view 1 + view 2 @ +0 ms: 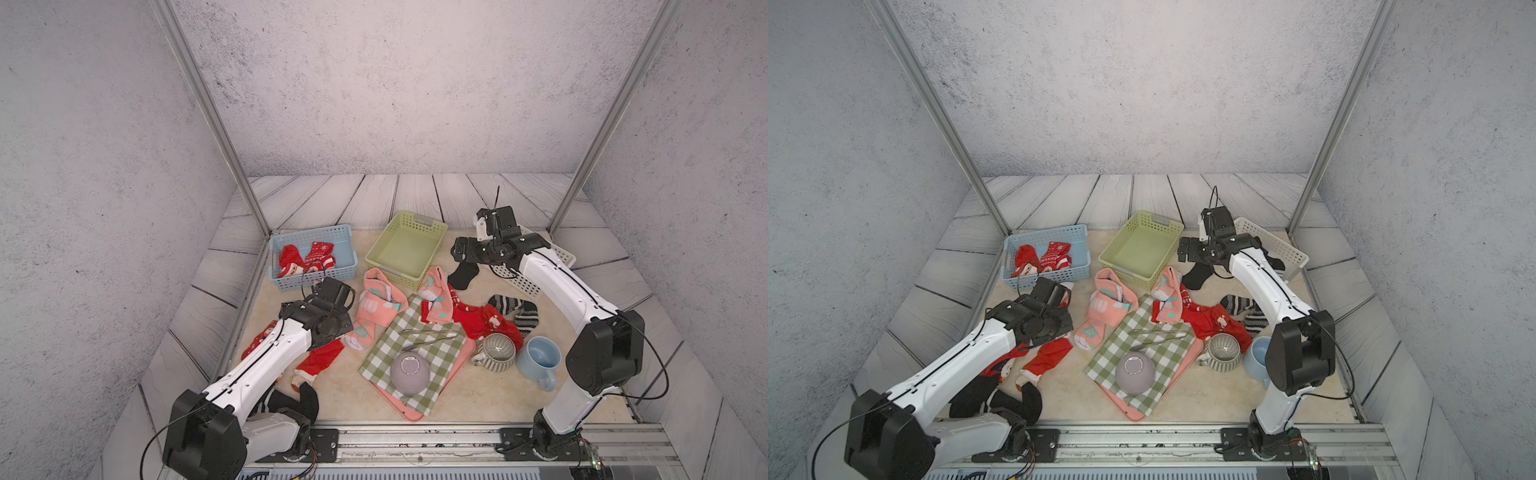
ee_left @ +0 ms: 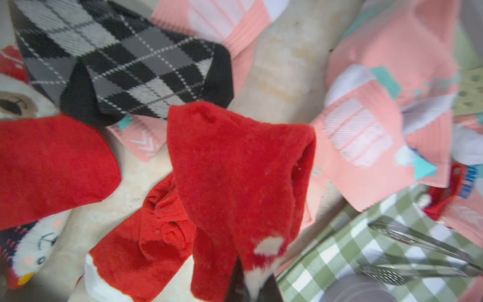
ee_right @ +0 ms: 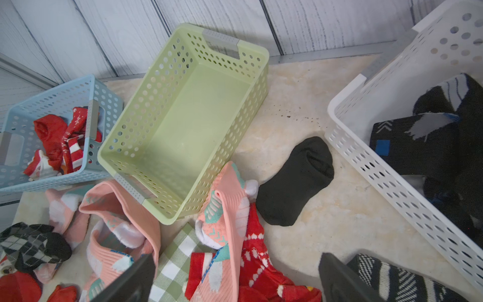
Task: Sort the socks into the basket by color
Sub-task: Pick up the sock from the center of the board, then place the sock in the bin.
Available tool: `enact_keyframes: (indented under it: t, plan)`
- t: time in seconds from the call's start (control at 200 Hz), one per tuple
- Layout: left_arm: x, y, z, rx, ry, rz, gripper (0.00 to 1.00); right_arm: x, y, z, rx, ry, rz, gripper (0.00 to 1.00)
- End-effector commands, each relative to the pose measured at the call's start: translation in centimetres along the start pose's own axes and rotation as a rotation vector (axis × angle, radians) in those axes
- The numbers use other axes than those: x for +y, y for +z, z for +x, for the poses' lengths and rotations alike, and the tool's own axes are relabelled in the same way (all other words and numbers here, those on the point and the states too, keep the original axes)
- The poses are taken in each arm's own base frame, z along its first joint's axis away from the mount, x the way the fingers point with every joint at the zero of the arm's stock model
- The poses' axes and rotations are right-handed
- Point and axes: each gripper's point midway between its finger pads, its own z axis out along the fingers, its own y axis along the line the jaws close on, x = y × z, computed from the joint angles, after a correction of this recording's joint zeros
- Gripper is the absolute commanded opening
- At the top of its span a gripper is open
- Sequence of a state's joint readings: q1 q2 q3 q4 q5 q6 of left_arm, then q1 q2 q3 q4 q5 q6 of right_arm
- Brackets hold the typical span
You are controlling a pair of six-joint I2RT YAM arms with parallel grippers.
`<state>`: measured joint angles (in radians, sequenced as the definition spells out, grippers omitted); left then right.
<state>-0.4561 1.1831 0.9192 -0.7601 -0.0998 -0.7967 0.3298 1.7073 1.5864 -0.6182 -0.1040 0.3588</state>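
My left gripper [image 2: 252,285] is shut on the white-trimmed end of a red sock [image 2: 235,170]. In a top view this sock [image 1: 322,359] is hidden under the left wrist, which also hides the fingers. More red socks lie in the blue basket [image 1: 309,230]. My right gripper [image 3: 232,282] is open and holds nothing, hovering above a plain black sock [image 3: 295,183] between the empty green basket [image 3: 183,117] and the white basket [image 3: 392,167], which holds dark socks. Pink socks [image 1: 376,307], red socks [image 1: 482,320] and a striped black sock [image 1: 515,309] lie loose. An argyle sock [image 2: 125,60] lies nearby.
A green-and-white checked cloth [image 1: 415,353] covers a pink tray [image 1: 409,413] and carries an upturned grey bowl [image 1: 409,374] and metal tongs [image 1: 430,336]. A striped mug [image 1: 496,351] and a blue mug [image 1: 540,359] stand to its right.
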Motion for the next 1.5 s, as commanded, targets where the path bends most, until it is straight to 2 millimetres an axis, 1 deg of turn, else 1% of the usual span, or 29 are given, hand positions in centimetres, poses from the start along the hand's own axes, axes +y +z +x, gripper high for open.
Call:
enact_keyframes:
  t: [0.0,0.07,0.135,0.195,0.27,0.32,0.39,0.445,0.555,0.666,0.726,0.866,0.896,0.991,1.066,1.171,1.236,1.271,1.386,1.496]
  plan:
    - [-0.8,-1.8,-0.2,-0.009,0.057,0.039,0.0,1.1,-0.7,0.2,0.008,-0.02,-0.02,0.99]
    - [-1.6,-2.4,-0.6,-0.022,0.084,0.081,0.0,1.4,-0.8,0.5,0.012,-0.027,-0.023,0.99]
    - [-2.9,-3.1,-1.0,-0.045,0.109,0.151,0.0,1.5,-1.0,0.6,0.014,-0.033,-0.02,0.99]
    - [-3.4,-3.2,-1.4,-0.066,0.112,0.18,0.0,1.6,-1.1,0.9,0.02,-0.04,-0.017,0.99]
    - [-4.1,-3.5,-2.1,-0.1,0.135,0.212,0.0,1.7,-1.2,1.1,0.022,-0.043,-0.014,0.99]
    - [-4.4,-3.8,-3.1,-0.132,0.14,0.209,0.0,1.7,-1.3,1.2,0.026,-0.044,-0.01,0.99]
    - [-4.7,-4.2,-5.0,-0.158,0.131,0.215,0.0,1.8,-1.7,1.2,0.021,-0.047,-0.01,0.99]
    - [-5.2,-4.1,-6.8,-0.161,0.121,0.227,0.0,2.0,-2.0,1.2,0.012,-0.048,-0.016,0.99]
    - [-5.6,-2.8,-10.7,-0.125,0.07,0.262,0.0,2.3,-2.5,1.5,0.016,-0.047,-0.026,0.99]
    - [-5.8,-1.9,-15.1,-0.143,0.065,0.258,0.0,2.6,-2.9,2.3,0.016,-0.046,-0.036,0.99]
    - [-5.6,-1.0,-17.5,-0.15,0.062,0.237,0.0,2.6,-3.1,2.7,0.02,-0.048,-0.039,0.99]
    - [-4.3,2.1,-22.3,-0.161,0.029,0.178,0.0,2.3,-3.2,3.8,0.032,-0.048,-0.041,0.99]
    - [-4.0,3.0,-23.2,-0.164,0.024,0.165,0.0,2.2,-3.1,4.1,0.038,-0.047,-0.039,0.99]
    - [-2.8,5.8,-25.7,-0.166,0.008,0.131,0.0,2.0,-2.9,4.6,0.049,-0.049,-0.033,0.99]
    - [-2.2,8.3,-26.9,-0.151,0.012,0.101,0.0,1.8,-2.8,4.9,0.054,-0.054,-0.026,0.99]
    - [-1.9,11.4,-28.0,-0.139,0.036,0.062,0.0,1.6,-2.5,5.2,0.062,-0.058,-0.021,0.99]
    - [-1.4,13.4,-28.0,-0.104,0.02,0.049,0.0,1.5,-2.4,5.4,0.068,-0.058,-0.015,0.99]
    - [-1.2,14.1,-27.9,-0.088,0.014,0.044,0.03,1.4,-2.3,5.4,0.069,-0.06,-0.011,0.99]
    - [-0.6,16.1,-27.2,-0.057,0.009,0.024,0.1,1.2,-2.2,5.4,0.071,-0.064,0.001,0.99]
    - [-0.3,16.9,-26.6,-0.04,0.012,0.018,0.21,1.1,-1.8,5.5,0.078,-0.063,0.001,0.99]
